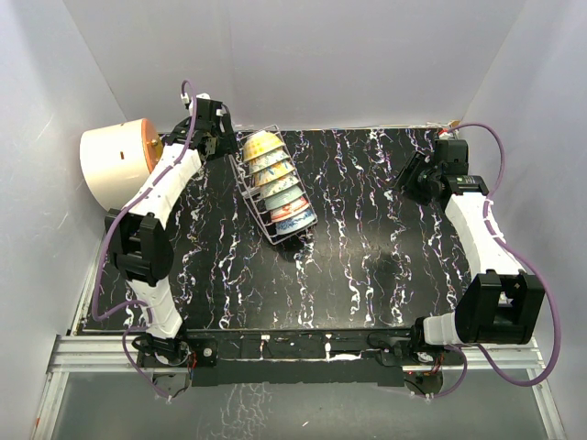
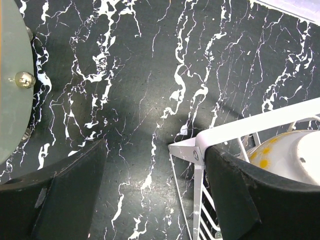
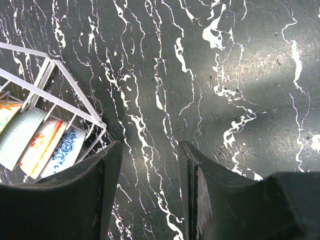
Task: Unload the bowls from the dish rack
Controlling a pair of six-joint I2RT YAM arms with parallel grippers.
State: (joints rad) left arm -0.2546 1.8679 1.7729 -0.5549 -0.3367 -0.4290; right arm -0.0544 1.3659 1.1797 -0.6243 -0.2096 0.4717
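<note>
**Bowls (image 1: 277,181) in the dish rack (image 2: 260,120): snag and slip hazards**

The bowls stand on edge, packed in a row, just beside the left jaws and well apart from the right jaws. Both pairs of jaws stand apart and hold nothing.

Hazard: the rack's corner lies against the left jaws. Closing here would likely catch wire and drag the rack. Glazed rims may slip.

Bench (image 1: 385,257): black, white-veined. Walls (image 1: 348,55): plain white.

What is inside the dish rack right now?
A row of about six bowls stands on edge in the dish rack, yellow bowl at the far end, blue-patterned bowl nearest. They overlap, so each one's face is mostly covered.
</note>
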